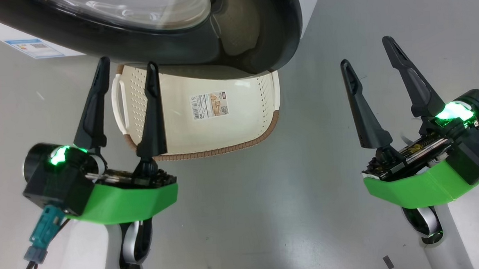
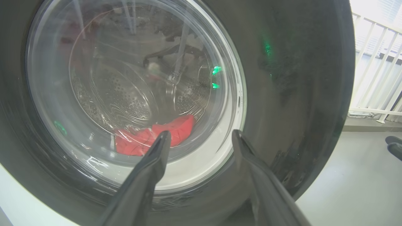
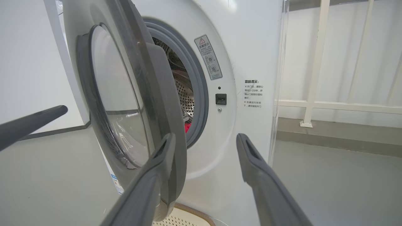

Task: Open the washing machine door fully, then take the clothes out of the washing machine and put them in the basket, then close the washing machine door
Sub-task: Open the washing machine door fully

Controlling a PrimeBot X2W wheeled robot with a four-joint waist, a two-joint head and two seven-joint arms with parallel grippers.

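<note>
Door: round washing machine door, glossy black rim, clear glass bowl, standing partly swung out.
Machine: big white front-loading washing machine.
Clothes: bright red fabric clothes, low in perforated steel drum.
Basket: cream perforated plastic basket, on grey floor beneath door.
Left gripper: fingers parted, empty.
Right gripper: fingers wide apart, empty.

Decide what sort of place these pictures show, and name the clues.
Probably an indoor laundry corner: a washing machine with its door ajar, a basket on bare grey floor, white railing beside.
</note>
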